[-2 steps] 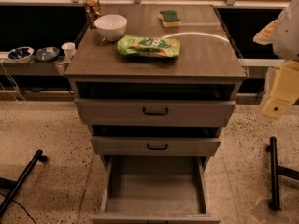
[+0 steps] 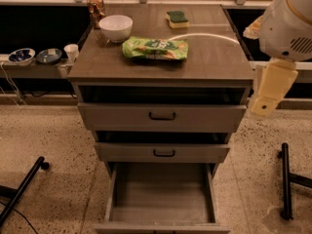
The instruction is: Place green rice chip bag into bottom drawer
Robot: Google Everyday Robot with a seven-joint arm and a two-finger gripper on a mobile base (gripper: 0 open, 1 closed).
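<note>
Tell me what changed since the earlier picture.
The arm at the right edge shifted slightly left, toward the cabinet; its gripper is in view. Nothing was grasped or released. The green rice chip bag still lies on the cabinet top, the bottom drawer stays open, and the bowl and sponge have not moved.

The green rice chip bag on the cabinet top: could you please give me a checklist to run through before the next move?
1. Crinkly light green rice chip bag lies free on the grey cabinet top: ok.
2. Deep grey bottom drawer pulled out, floor bare: ok.
3. White bowl and green-and-yellow sponge apart from the bag: ok.
4. Gripper hangs off the cabinet's right side, away from the bag: not ok.
</note>
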